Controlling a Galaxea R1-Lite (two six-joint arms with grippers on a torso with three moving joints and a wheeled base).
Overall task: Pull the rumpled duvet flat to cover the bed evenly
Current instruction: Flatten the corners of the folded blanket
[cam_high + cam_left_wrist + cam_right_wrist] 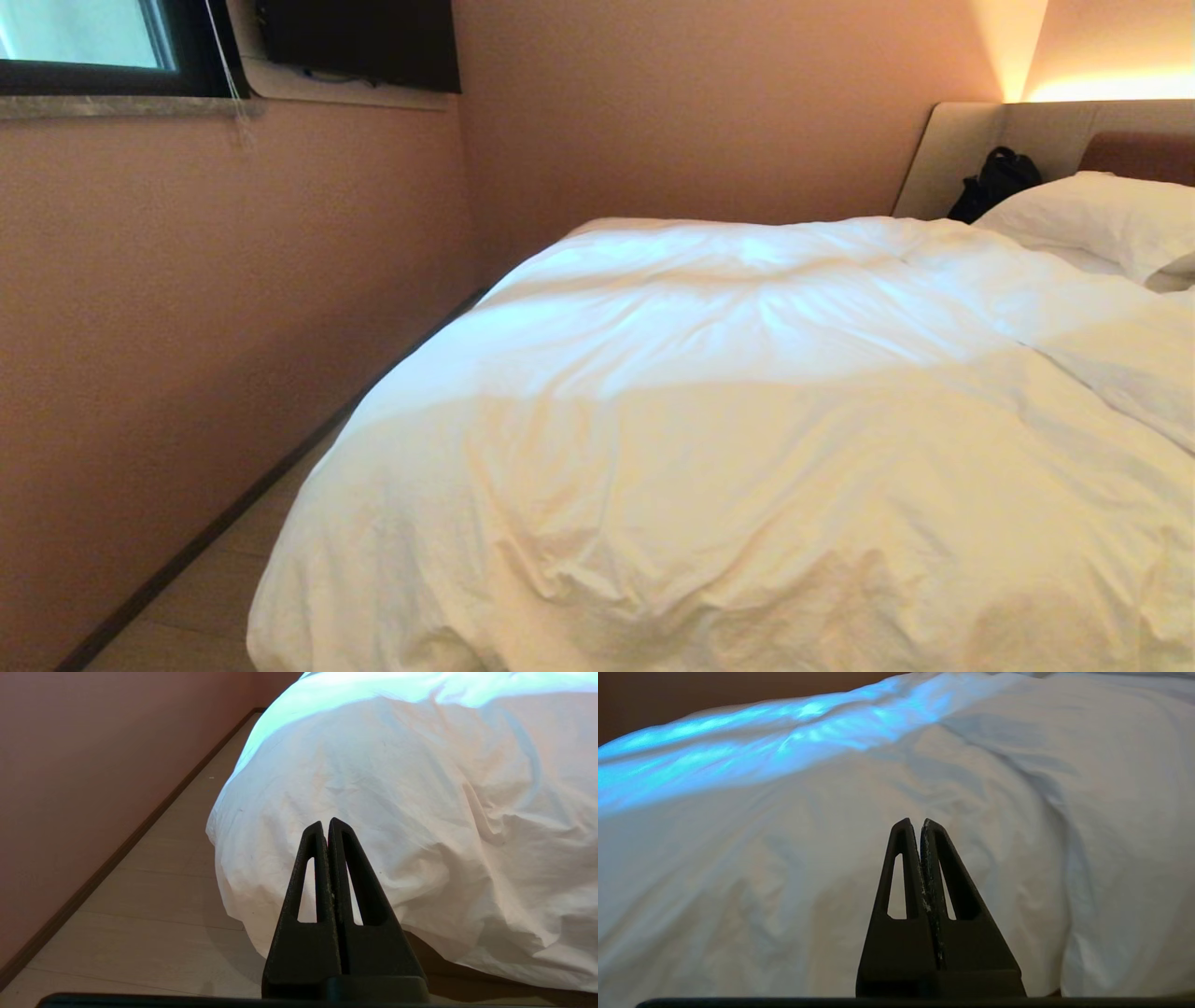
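Pink walls [233,280] close in a narrow strip of pale floor [154,896] beside the bed [962,149], where the duvet [747,420] lies spread and creased across the mattress, reaching a pillow [1102,219] by the headboard and drooping over the bed's near corner. The left gripper [325,822] is closed and empty, near that hanging corner. The right gripper [916,822] is likewise closed on nothing, near the duvet's top.
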